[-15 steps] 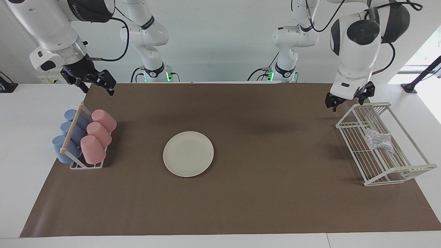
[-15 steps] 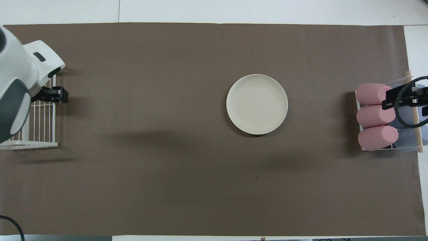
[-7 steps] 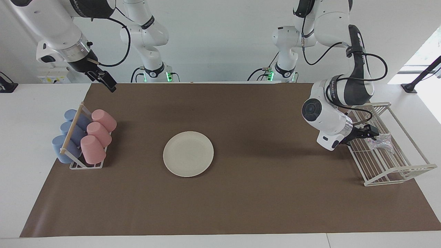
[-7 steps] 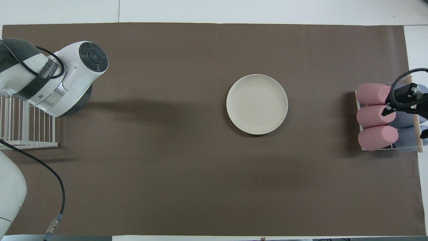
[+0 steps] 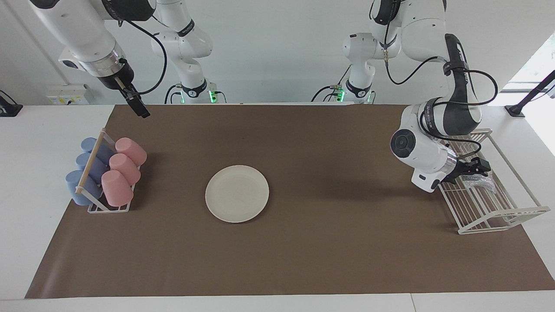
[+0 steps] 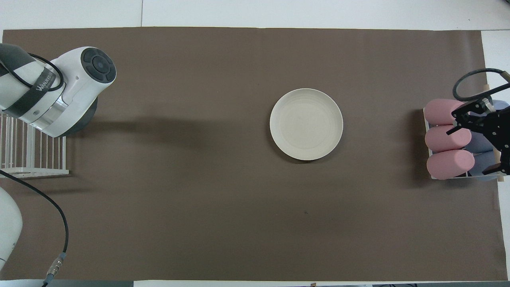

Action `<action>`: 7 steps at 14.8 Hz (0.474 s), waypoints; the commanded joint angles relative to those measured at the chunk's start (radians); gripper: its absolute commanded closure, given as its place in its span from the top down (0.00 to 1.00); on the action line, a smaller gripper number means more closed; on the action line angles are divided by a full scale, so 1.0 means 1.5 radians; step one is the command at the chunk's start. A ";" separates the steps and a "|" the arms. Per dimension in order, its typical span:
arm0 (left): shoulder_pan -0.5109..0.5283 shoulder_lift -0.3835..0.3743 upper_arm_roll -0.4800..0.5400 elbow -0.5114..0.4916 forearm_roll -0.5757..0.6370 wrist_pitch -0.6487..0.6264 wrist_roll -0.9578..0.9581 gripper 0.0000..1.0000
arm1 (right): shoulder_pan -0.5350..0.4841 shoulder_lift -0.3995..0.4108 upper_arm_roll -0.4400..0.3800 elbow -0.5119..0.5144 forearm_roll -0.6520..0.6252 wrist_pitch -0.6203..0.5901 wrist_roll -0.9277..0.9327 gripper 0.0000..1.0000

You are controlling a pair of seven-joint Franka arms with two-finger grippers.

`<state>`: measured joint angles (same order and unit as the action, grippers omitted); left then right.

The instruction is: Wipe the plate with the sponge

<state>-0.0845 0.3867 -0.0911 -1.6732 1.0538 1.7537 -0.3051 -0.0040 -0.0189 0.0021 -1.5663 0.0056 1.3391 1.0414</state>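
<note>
1. While bare, the plate (image 5: 236, 193) lies mid-mat (image 5: 303, 260).
2. Wire rack (image 5: 516, 214), left arm's end, holds the sponge (image 5: 482, 182).
3. Left gripper (image 5: 478, 167) at sponge; grip state unreadable.
4. Right gripper (image 5: 139, 105) waits raised over the mat's edge by the cup rack (image 5: 104, 208); state unreadable.

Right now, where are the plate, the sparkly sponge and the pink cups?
plate (image 5: 236, 193), facing view, its flat middle.
sponge (image 5: 482, 181), facing view, the part showing past the left gripper.
pink cups (image 5: 124, 164), facing view, the middle cup's side.
</note>
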 commanded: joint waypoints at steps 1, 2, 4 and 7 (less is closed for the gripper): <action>0.002 0.005 -0.001 0.008 0.011 0.007 0.002 0.19 | -0.001 -0.021 0.013 -0.024 -0.001 -0.002 0.082 1.00; 0.002 0.005 -0.001 0.008 0.011 0.007 0.002 0.00 | -0.001 -0.021 0.017 -0.028 -0.001 -0.001 0.119 1.00; 0.002 0.005 -0.001 0.008 0.011 0.011 0.001 0.00 | -0.001 -0.025 0.029 -0.034 -0.001 0.000 0.196 1.00; 0.002 0.005 -0.001 0.010 0.007 0.021 0.001 0.00 | -0.001 -0.042 0.043 -0.067 -0.001 0.011 0.267 1.00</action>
<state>-0.0846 0.3867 -0.0920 -1.6724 1.0542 1.7693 -0.3051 -0.0037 -0.0351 0.0552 -1.6017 0.0057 1.3379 1.3785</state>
